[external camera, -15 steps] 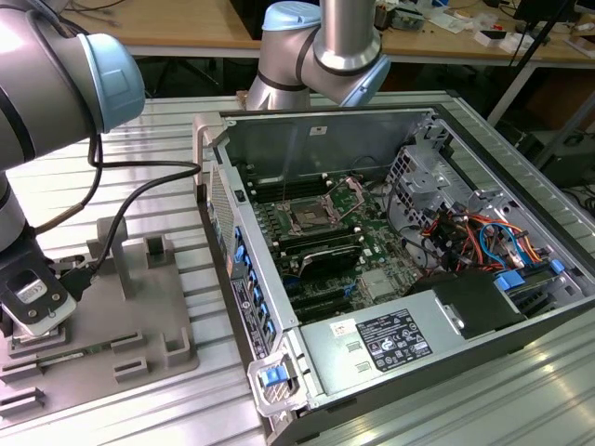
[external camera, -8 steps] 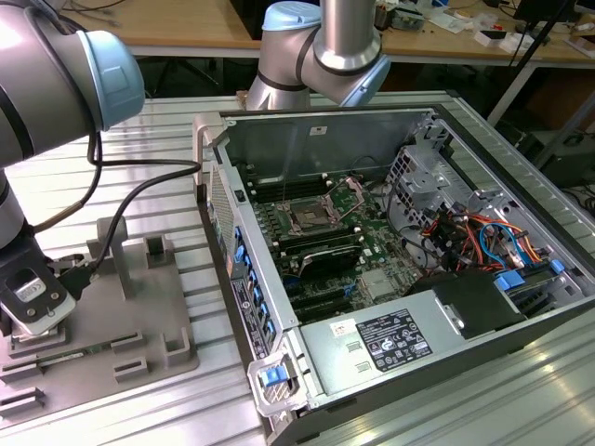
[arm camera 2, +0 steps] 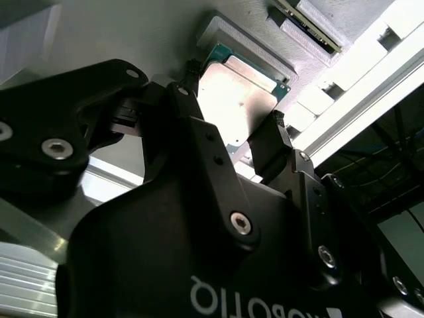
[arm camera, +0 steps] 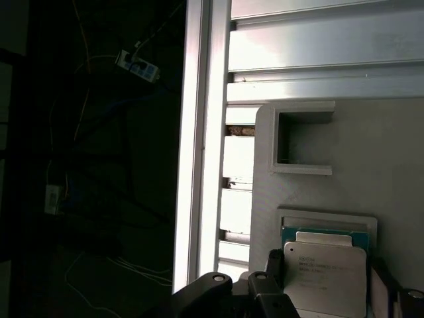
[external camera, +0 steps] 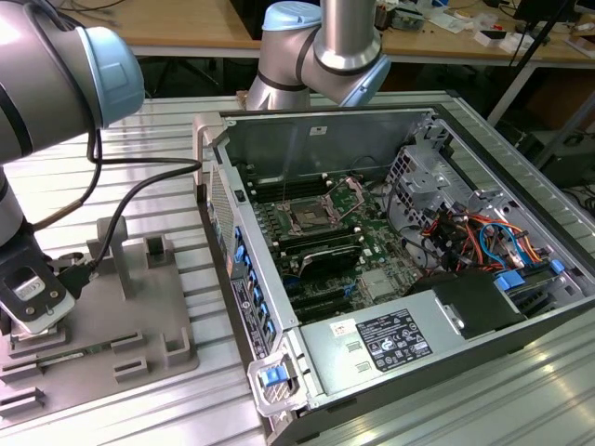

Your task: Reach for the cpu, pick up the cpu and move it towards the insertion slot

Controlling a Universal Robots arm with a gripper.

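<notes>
The cpu (arm camera: 324,262), a silvery square plate with a thin green rim, lies in a grey holder pocket (arm camera: 328,218) on the fixture plate. In both wrist views my gripper (arm camera: 326,271) straddles it, black fingertips (arm camera 2: 277,129) pressed against two opposite edges of the cpu (arm camera 2: 235,99). In the exterior view the gripper (external camera: 37,316) hangs low over the fixture plate (external camera: 130,325) at the far left. The insertion slot (external camera: 307,220), a shiny metal frame with a dark centre, sits on the green board inside the open computer case, well to the exterior view's right.
The case wall (external camera: 237,269) with blue tabs stands between the fixture plate and the board. A black cable (external camera: 139,186) runs from the arm across the table. Grey raised blocks (external camera: 158,251) dot the fixture. Drive cage and coloured wiring (external camera: 474,232) fill the case's right side.
</notes>
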